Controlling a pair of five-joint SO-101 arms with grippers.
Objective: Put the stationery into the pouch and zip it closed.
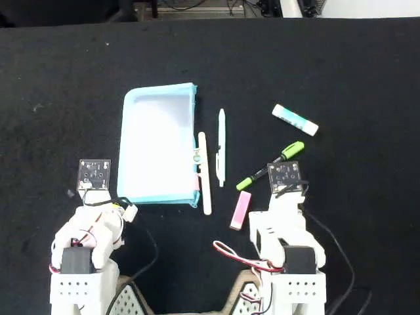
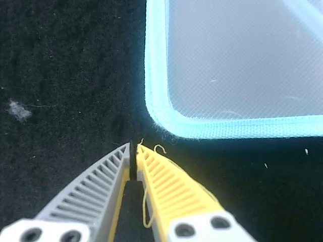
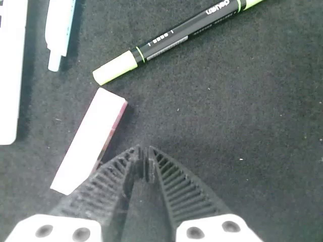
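Nothing is packed yet: my left end effector (image 2: 132, 148) and right end effector (image 3: 145, 152) are pressed together, empty, while the pen (image 1: 221, 147), highlighter (image 1: 270, 165) and eraser (image 1: 240, 210) lie on the table (image 1: 65, 72) beside the pouch (image 1: 157, 144).

The left arm (image 1: 88, 239) and right arm (image 1: 287, 230) sit folded low, side by side, each wrist tipped forward and down. The left tool (image 2: 132, 147) has its grey and yellow fingers (image 2: 166, 181) pressed together on nothing. The right tool (image 3: 145, 151) is likewise closed tip to tip, empty.
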